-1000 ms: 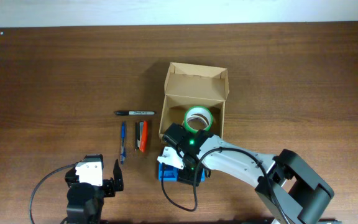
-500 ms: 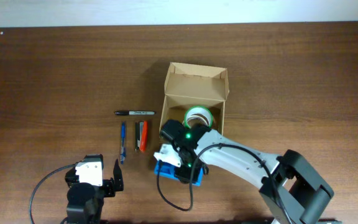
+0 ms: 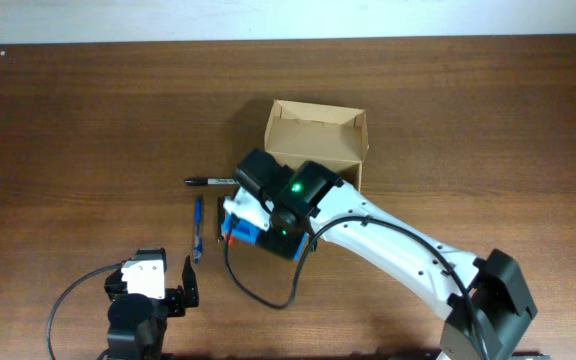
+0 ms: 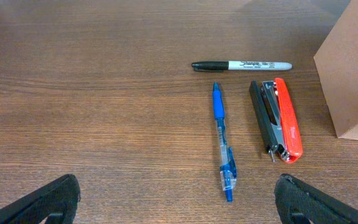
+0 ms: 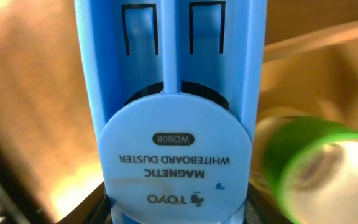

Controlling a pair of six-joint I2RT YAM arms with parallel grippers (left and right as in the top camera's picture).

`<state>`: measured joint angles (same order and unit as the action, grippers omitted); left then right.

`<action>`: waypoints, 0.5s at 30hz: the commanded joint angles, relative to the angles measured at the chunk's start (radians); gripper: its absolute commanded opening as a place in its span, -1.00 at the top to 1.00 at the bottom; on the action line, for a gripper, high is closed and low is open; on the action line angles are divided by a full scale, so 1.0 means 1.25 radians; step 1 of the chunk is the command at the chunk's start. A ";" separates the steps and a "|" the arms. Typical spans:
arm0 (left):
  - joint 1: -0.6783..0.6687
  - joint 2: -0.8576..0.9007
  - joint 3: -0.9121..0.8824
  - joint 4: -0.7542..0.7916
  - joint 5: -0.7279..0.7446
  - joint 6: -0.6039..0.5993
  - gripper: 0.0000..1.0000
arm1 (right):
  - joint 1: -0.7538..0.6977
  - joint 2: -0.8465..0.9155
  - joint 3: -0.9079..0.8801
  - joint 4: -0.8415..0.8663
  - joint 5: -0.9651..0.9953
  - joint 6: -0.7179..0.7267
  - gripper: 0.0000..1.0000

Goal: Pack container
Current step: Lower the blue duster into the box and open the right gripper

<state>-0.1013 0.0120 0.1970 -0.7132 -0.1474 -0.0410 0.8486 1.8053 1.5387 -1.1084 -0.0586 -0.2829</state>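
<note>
The container is a tan cardboard box (image 3: 313, 130), open, with its flap up at the far side. My right gripper (image 3: 255, 228) is shut on a blue whiteboard duster (image 3: 245, 233) and holds it in the air by the box's front left corner. In the right wrist view the duster (image 5: 173, 93) fills the middle between the fingers (image 5: 176, 213). A green tape roll (image 5: 316, 168) lies in the box below it, and my arm hides it in the overhead view. My left gripper (image 3: 190, 285) is open and empty near the table's front edge.
A black marker (image 4: 241, 65), a blue pen (image 4: 222, 140) and a red and black stapler (image 4: 277, 118) lie left of the box (image 4: 353, 68). In the overhead view the marker (image 3: 208, 182) and the pen (image 3: 197, 228) show. My right gripper mostly covers the stapler there.
My right gripper has lifted the blue duster off the table in front of the box and carried it up and to the left. The left arm has not moved.
</note>
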 commanded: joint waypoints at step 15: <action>0.005 -0.005 -0.005 0.002 -0.008 0.016 -0.99 | -0.130 -0.010 0.040 0.035 0.191 0.136 0.27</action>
<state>-0.1013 0.0120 0.1970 -0.7132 -0.1474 -0.0406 0.6964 1.8053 1.5700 -1.0836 0.1581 -0.1333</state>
